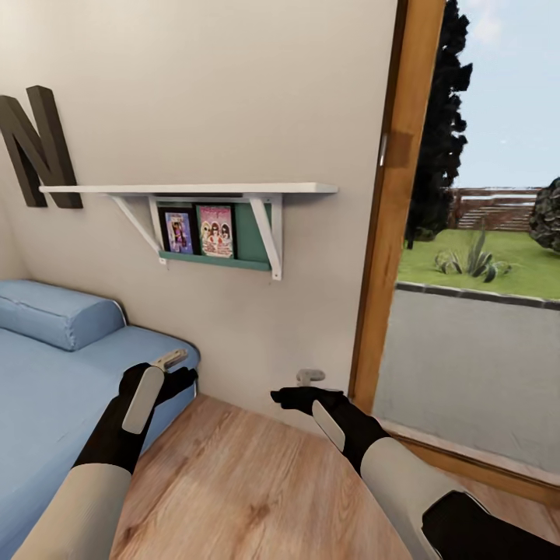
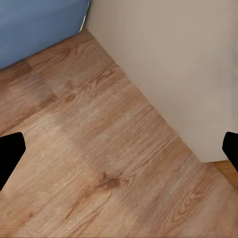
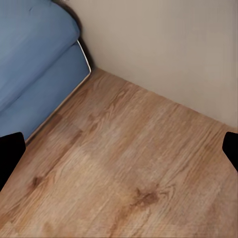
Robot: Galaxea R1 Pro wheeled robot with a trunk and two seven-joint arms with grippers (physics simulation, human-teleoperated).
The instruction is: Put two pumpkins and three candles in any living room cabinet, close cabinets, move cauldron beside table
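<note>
Two tools wide apart, empty, above grained wood floor (image 1: 257,482).

One wall shelf (image 1: 187,189), two picture books (image 1: 198,231) under it, one big dark letter N (image 1: 35,148) on wall. One blue bed (image 1: 47,389), one bolster pillow (image 1: 54,313). Two grippers: left (image 1: 173,364), right (image 1: 299,386); one wood-framed glass door (image 1: 393,218).

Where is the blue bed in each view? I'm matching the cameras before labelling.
Head view: blue bed at lower left, beside the left arm.
Left wrist view: its corner meets the wall.
Right wrist view: its side.
Shared landmark: wooden floor.
</note>
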